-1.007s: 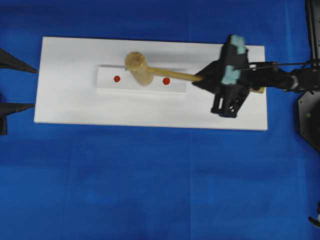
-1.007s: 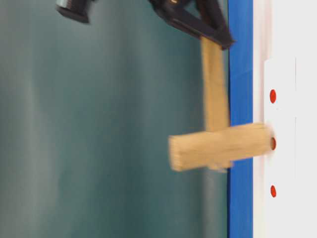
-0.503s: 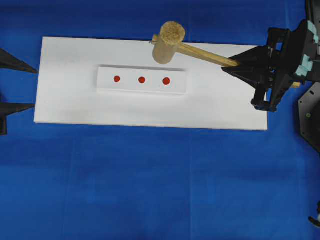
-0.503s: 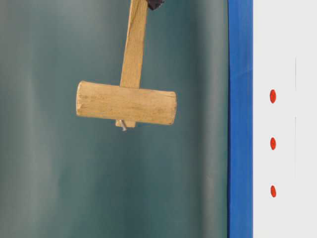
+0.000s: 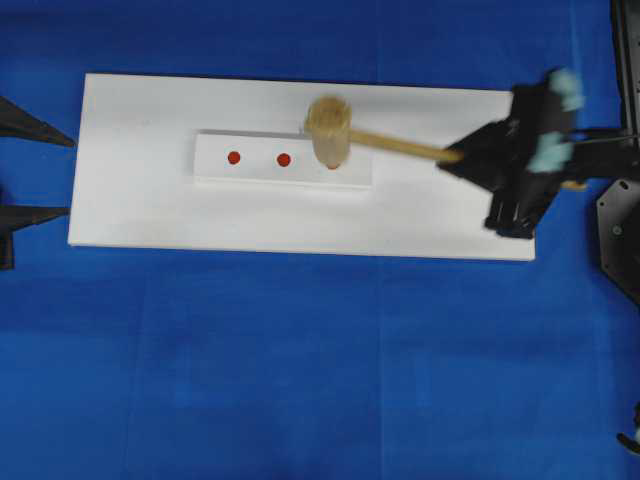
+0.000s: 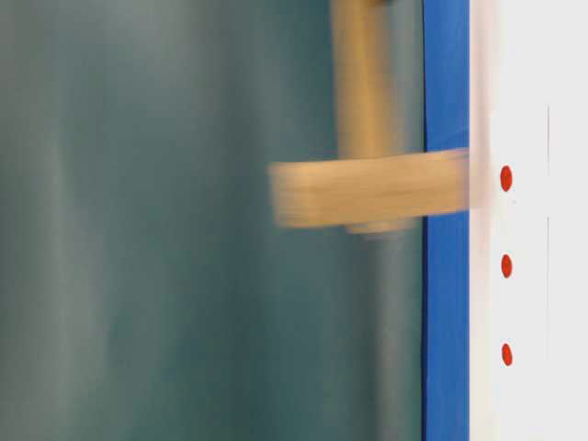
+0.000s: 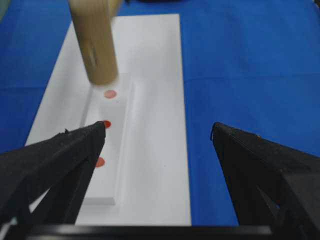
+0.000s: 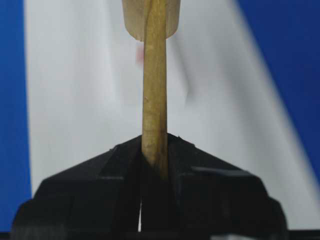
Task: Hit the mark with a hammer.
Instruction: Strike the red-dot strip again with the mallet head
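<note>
The hammer (image 5: 327, 130), a light-wood mallet, is motion-blurred, its head right over the rightmost red mark on the raised white strip (image 5: 260, 172). My right gripper (image 5: 455, 158) is shut on the handle (image 8: 155, 100) around its middle. From table level the hammer head (image 6: 367, 188) faces the top mark (image 6: 506, 177); blur hides whether they touch. The left wrist view shows the head (image 7: 95, 45) just above the far mark (image 7: 110, 93). Two other marks (image 5: 234, 157) (image 5: 284, 159) lie uncovered. My left gripper (image 7: 158, 127) stands open and empty at the board's left end.
The strip sits on a white board (image 5: 300, 220) lying on a blue cloth (image 5: 300, 360). The left fingers (image 5: 35, 125) stay just off the board's left edge. A black arm base (image 5: 620, 230) stands at the right edge.
The hammer head rested on the middle mark a second ago, then rose up and back. Now it swings down over the rightmost mark, the right gripper coming with it. The left gripper has not moved.
</note>
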You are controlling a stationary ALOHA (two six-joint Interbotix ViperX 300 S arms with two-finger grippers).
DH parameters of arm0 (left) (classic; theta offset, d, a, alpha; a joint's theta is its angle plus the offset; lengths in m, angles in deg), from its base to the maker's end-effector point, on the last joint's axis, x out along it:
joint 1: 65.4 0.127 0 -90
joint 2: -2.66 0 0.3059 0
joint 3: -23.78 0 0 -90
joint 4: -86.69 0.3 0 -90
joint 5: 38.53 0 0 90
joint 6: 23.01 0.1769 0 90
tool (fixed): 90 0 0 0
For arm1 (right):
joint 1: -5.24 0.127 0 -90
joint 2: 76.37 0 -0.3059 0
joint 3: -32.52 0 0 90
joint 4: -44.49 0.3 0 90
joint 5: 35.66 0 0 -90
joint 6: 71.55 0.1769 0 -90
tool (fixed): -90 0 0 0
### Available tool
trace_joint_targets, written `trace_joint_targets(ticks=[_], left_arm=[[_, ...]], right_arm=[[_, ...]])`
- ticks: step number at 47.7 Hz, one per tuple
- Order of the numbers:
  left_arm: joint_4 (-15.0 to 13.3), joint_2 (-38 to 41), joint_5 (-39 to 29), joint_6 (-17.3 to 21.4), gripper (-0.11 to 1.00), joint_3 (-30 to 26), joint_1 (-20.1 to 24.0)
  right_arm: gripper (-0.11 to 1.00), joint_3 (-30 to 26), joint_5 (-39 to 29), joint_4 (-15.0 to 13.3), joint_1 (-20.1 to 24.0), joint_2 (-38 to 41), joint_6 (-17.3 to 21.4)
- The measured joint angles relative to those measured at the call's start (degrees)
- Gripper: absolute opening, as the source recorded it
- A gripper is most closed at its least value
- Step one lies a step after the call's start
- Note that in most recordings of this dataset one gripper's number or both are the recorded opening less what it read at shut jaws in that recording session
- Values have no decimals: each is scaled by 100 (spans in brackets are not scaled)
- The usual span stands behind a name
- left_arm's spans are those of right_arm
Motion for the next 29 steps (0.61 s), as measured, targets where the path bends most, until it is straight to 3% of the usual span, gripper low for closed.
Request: trace_joint_targets(ticks=[5,12,29], left_arm=[[9,0,0,0,91,0,0],[0,0,9,0,91,0,0],[0,0,9,-9,91,0,0]], right_arm=[[2,-35,-202,132,-26,589,26],[2,-158,-352,123,-26,738,0],[2,-229,-132,62,-18,-141,-97]])
